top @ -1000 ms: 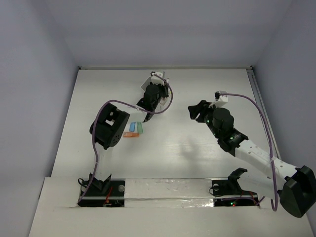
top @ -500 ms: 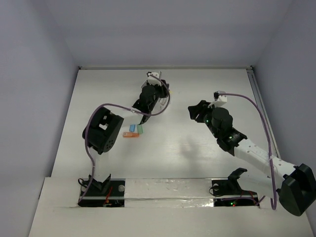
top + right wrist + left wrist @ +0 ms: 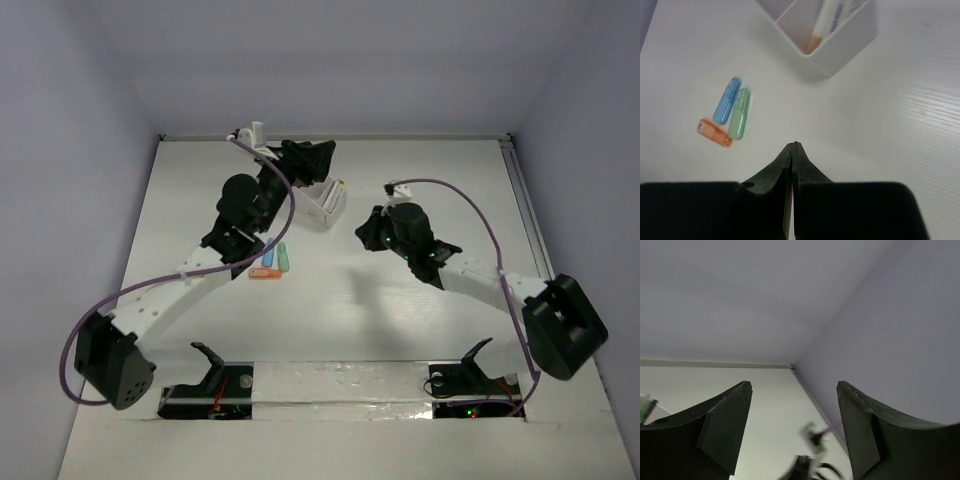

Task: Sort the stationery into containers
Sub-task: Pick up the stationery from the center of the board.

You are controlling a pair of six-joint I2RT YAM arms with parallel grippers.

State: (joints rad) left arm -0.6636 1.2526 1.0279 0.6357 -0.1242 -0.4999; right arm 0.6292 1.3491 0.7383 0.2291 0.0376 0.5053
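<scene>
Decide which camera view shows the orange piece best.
The right wrist view: the orange piece lies large and clear beside the green piece. The top external view shows a tiny speck; the left wrist view misses it.

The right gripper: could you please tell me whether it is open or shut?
Shut: in the right wrist view, the right gripper has its jaws pressed together, holding nothing.

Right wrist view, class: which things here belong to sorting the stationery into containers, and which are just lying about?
Belongs to the job:
white divided box
pens inside it
blue piece, green piece and orange piece, loose on the table

Not part of it:
table
back wall, seen from the top camera
</scene>
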